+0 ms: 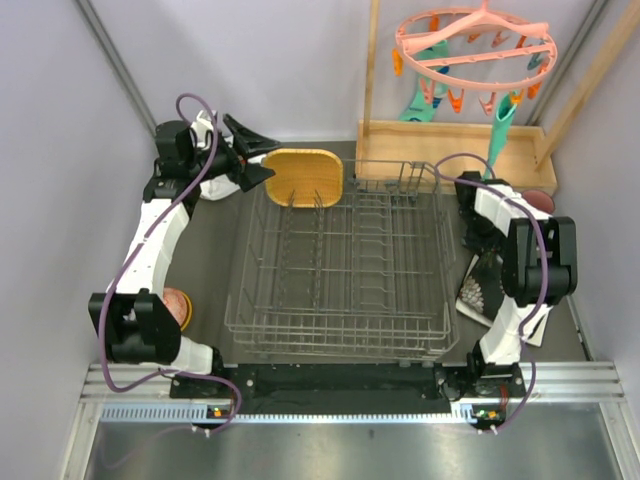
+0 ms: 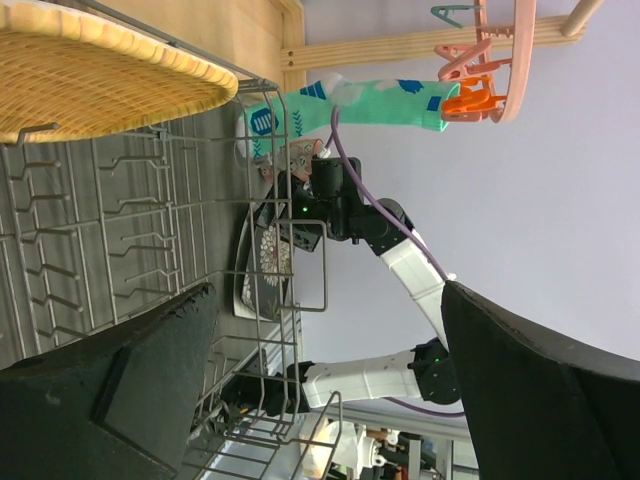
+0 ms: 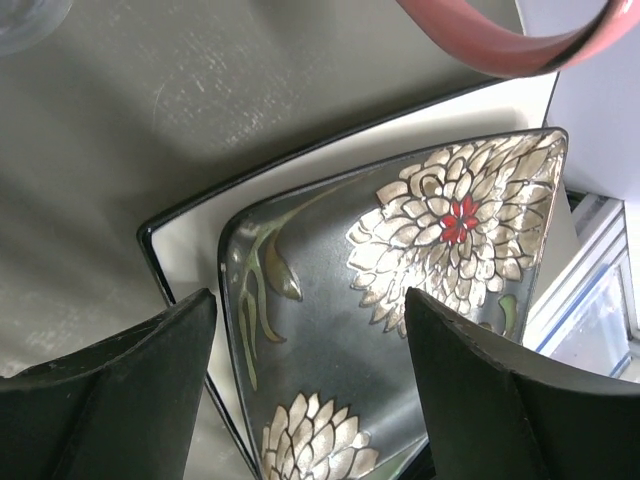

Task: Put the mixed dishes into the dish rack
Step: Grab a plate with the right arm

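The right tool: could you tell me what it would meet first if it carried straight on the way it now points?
Most likely the black floral square plate, lying straight ahead of the right tool on a pale plate; the gap to it is unclear.

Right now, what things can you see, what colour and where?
dish rack: one, grey wire, middle of the table
yellow wooden plate: one, yellow, at the rack's far left corner
black floral plate: one, black with pale flowers, right of the rack, on the pale plate
pale plate: one, white, dark rim, under the floral plate
pink cup: one, pink, only its rim shows, by those plates
round dish: one, orange-pink, near left edge, half hidden
peg hanger: one, pink, hanging far right
socks: two, teal, clipped to the hanger
wooden tray: one, light wood, behind the rack
left hand: one, black, open, beside the yellow plate
right hand: one, black, open, above the floral plate
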Available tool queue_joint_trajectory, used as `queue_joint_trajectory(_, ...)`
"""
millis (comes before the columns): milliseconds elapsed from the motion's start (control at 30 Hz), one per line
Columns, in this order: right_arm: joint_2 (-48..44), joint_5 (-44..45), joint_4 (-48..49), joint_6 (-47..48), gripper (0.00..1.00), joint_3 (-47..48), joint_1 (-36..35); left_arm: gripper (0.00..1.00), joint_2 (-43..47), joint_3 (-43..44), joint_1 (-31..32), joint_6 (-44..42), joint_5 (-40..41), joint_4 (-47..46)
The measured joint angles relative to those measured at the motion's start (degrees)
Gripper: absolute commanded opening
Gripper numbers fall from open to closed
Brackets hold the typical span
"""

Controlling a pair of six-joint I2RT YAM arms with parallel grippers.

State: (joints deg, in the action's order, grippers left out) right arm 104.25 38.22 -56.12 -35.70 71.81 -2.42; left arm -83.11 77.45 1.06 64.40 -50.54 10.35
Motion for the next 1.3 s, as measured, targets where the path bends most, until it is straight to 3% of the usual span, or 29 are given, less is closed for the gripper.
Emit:
queue_joint_trajectory(1133, 9.2, 10.8, -5.5, -1.4, 0.7, 6.3, -1.2, 0.96, 0.0, 0.0, -0.2, 0.0, -0.2, 0.1)
queue_joint_trajectory(1300, 9.9, 11.7, -6.0, -1.4, 0.63, 6.3, -1.2, 0.96, 0.0, 0.0, -0.2, 0.0, -0.2, 0.1)
